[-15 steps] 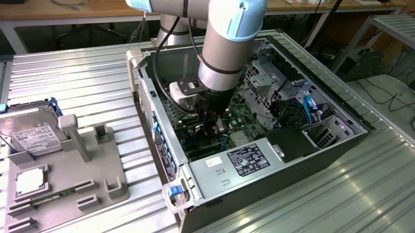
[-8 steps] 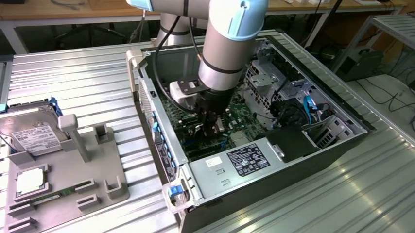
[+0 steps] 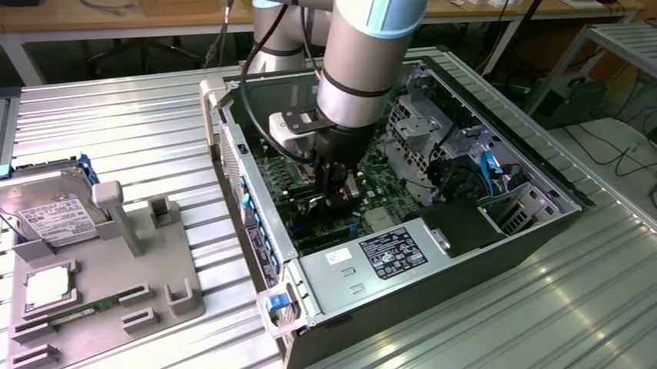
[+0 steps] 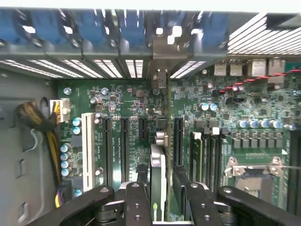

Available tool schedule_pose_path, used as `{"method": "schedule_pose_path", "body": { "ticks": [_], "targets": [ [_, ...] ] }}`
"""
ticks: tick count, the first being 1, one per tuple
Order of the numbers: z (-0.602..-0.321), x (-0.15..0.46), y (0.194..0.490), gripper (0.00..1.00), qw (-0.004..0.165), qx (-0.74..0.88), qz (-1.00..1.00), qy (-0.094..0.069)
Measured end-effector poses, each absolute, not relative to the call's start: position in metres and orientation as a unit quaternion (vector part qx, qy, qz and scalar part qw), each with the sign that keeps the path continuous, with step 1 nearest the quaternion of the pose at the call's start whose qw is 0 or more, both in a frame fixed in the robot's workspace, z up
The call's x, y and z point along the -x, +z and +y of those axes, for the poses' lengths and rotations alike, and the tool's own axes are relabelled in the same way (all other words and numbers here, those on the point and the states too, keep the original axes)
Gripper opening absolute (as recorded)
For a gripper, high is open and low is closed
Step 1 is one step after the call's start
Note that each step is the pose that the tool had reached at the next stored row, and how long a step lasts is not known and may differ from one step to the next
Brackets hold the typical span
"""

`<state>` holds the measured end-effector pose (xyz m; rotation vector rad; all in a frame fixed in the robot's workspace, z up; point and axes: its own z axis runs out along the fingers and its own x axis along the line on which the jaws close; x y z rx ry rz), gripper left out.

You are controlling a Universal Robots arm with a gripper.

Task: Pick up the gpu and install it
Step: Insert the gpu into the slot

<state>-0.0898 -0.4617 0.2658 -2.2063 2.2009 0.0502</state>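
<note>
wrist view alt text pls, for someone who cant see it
Looking down past the gripper, whose fingers flank the gpu, which stands on edge over the green motherboard among black expansion slots. Its silver bracket reaches the case's rear wall, below blue slot clips.

The gpu (image 4: 159, 174), a thin card seen edge-on, stands upright on the green motherboard (image 4: 127, 101), its silver bracket (image 4: 160, 77) reaching toward the case's rear slots.

Gpu (image 4: 159, 162) upright on motherboard (image 4: 127, 101) inside computer case (image 3: 339, 286), between fingers (image 4: 137, 200).
</note>
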Motion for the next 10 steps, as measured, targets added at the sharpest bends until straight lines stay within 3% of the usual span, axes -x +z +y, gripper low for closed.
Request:
{"method": "schedule_pose_path", "body": {
  "ticks": [3,4,7,10],
  "targets": [
    [-0.461,0.090,0.275,0.36,0.013,0.708,0.706,0.016],
    [-0.461,0.090,0.291,0.36,0.014,0.708,0.706,0.015],
    [-0.461,0.090,0.294,0.34,0.014,0.708,0.706,0.015],
    [-0.461,0.090,0.294,0.15,0.014,0.708,0.706,0.015]
  ]
}}
